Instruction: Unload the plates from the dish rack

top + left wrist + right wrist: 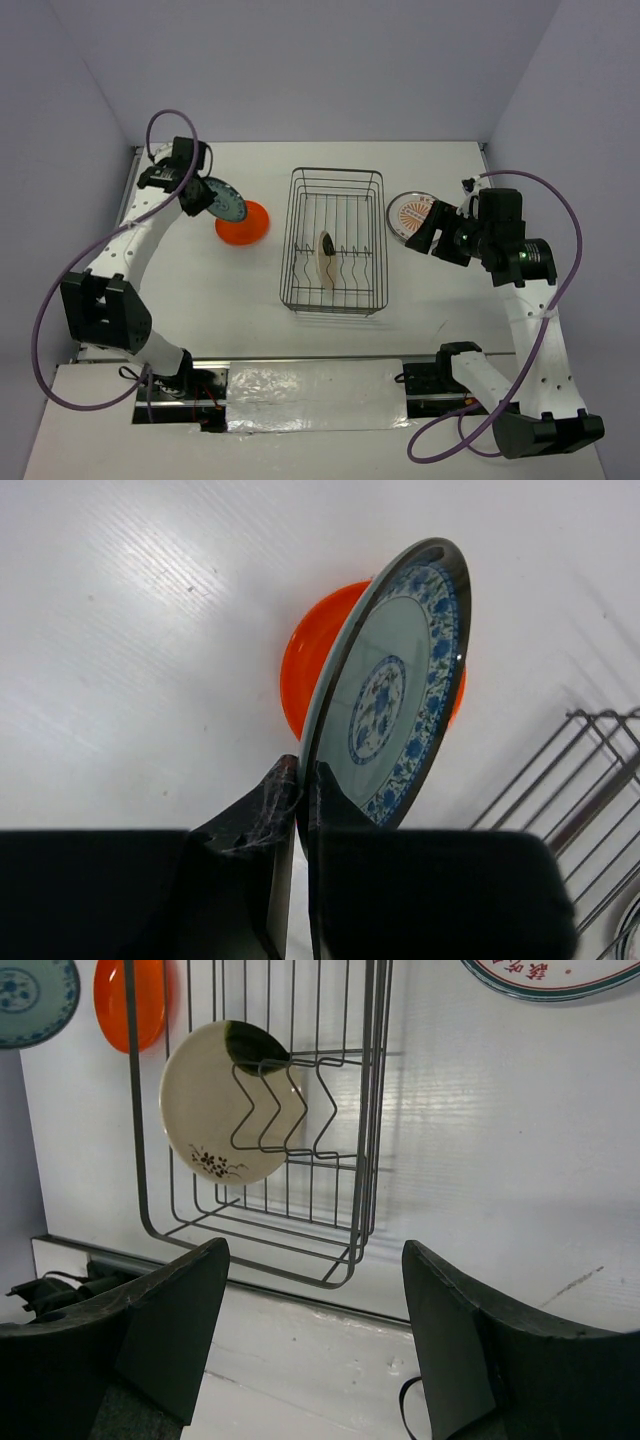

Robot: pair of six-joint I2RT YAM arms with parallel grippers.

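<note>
The dark wire dish rack [335, 180] stands mid-table and also shows in the right wrist view [365, 1110]. One cream plate [325, 265] with a dark patch stands on edge between its prongs [215, 1110]. My left gripper [205, 192] is shut on the rim of a grey plate with blue flowers [390, 695]. It holds the plate tilted above a plain orange-red plate [245, 225] that lies on the table left of the rack [305, 660]. My right gripper [428, 228] is open and empty [312, 1260], beside an orange-centred plate [410, 215] lying right of the rack.
The rack's wires [590, 800] lie to the lower right in the left wrist view. The table's near edge and a silver strip [320, 385] lie in front of the rack. Grey walls close the table at the back and sides.
</note>
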